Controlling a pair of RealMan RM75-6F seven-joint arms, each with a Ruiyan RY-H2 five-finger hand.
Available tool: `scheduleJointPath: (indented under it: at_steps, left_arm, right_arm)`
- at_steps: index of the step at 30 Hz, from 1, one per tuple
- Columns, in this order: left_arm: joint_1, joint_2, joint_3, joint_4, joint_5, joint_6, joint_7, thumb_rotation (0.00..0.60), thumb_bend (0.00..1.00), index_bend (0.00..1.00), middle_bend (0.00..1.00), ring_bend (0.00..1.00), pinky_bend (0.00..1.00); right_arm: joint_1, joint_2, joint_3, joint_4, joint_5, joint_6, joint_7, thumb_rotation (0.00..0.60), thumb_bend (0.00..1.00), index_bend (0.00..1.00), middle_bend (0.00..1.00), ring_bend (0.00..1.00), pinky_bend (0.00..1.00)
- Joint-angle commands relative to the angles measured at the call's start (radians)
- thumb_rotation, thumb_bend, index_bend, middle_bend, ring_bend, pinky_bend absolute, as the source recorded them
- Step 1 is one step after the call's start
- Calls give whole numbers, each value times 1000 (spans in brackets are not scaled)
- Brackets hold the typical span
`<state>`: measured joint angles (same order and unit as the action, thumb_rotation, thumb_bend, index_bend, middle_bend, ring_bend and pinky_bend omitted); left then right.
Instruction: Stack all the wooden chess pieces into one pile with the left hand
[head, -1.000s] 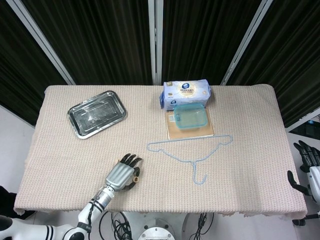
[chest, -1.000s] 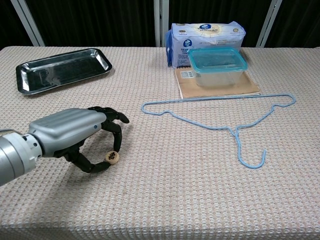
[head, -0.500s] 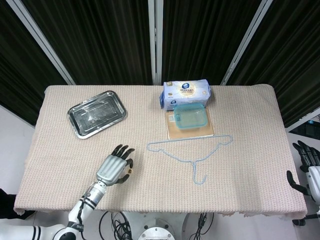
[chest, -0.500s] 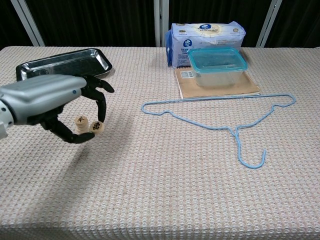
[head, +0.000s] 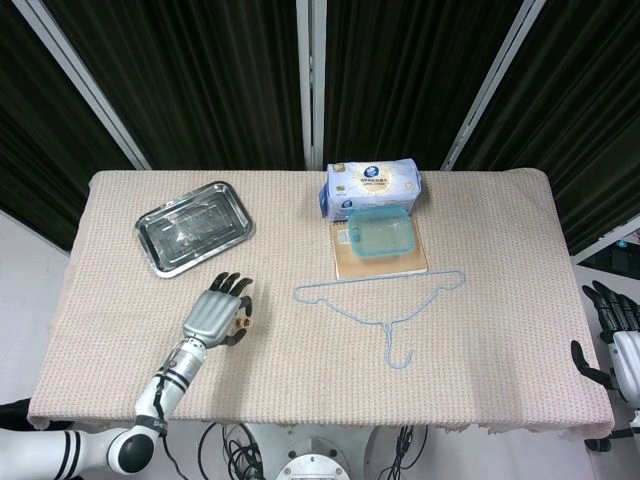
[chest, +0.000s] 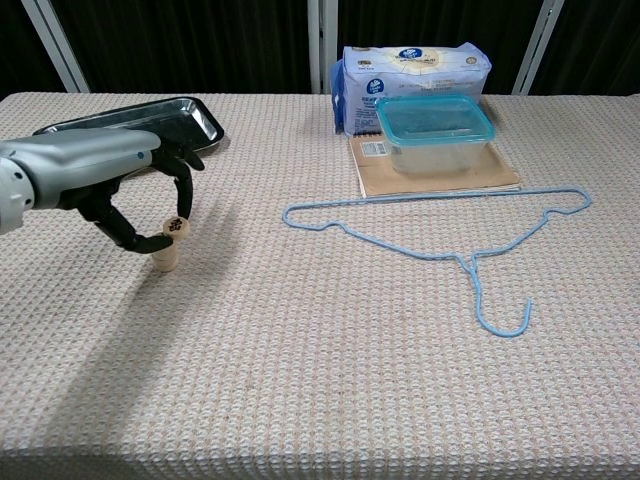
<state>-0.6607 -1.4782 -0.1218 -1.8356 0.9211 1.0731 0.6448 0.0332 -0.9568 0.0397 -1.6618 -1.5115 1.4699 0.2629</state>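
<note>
A short pile of round wooden chess pieces stands on the cloth at the left, just in front of the metal tray. My left hand arches over it from the left. Its thumb and a finger pinch one more wooden piece, which carries a dark mark and is held just above the pile, off to its right. In the head view the left hand covers most of the pile. My right hand hangs off the table's right edge, fingers apart and holding nothing.
A metal tray lies behind the left hand. A blue wire hanger lies mid-table. Behind it a teal-lidded container sits on a brown board, with a tissue pack at the back.
The left hand lifted a wooden piece from the front of the table, carried it left and away from me, and now holds it just above the pile, off to its right.
</note>
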Motion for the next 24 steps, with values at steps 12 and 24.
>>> scheduleJointPath:
  at_steps: [12,24]
  left_arm:
    - [-17,8,17,4,-56,12,0,600,309,499,100,0,0]
    - [-23,7,31,25,-61,13,-26,600,309,491,100,0,0]
  right_arm:
    - [-4,0,-3,0,-9,9,0,600,406,0,0,0,0]
    - [-3,-1,-3,-2,-8,7,-6,600,405,0,0,0,0]
